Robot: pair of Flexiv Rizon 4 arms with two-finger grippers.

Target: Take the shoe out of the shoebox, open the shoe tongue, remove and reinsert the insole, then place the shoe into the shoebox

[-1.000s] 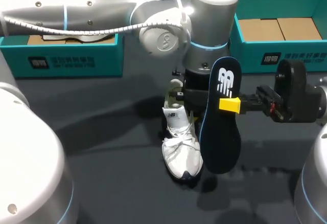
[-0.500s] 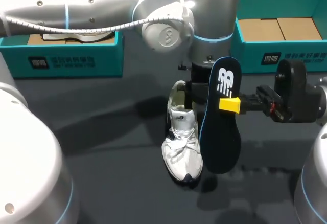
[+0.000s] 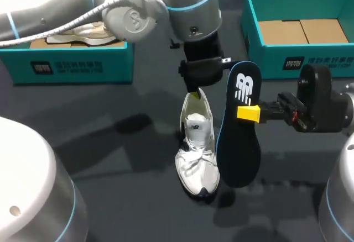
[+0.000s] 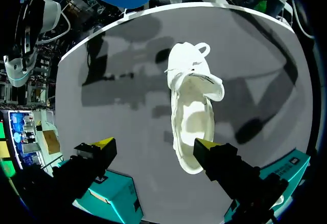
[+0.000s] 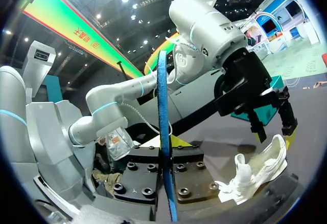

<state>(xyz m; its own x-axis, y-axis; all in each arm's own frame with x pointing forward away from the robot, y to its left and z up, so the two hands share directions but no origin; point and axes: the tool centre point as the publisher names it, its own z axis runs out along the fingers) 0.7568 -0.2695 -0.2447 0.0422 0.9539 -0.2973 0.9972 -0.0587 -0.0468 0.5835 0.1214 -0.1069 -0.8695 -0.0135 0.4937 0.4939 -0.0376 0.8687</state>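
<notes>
White shoe (image 3: 197,154), black blue-edged insole (image 3: 239,142), teal shoebox (image 3: 315,63), dark grey table (image 3: 127,198)

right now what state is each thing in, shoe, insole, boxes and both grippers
shoe: on its sole on the table, insole out, held by no gripper
insole: out of the shoe, held on edge in the air
right gripper: shut on insole
left gripper: open, above the shoe's heel end
right shoebox: open, no shoe inside
left shoebox: open, second shoe inside

Overhead light, soft shadows on table (image 3: 127,198), sheen on left arm (image 3: 133,10)
</notes>
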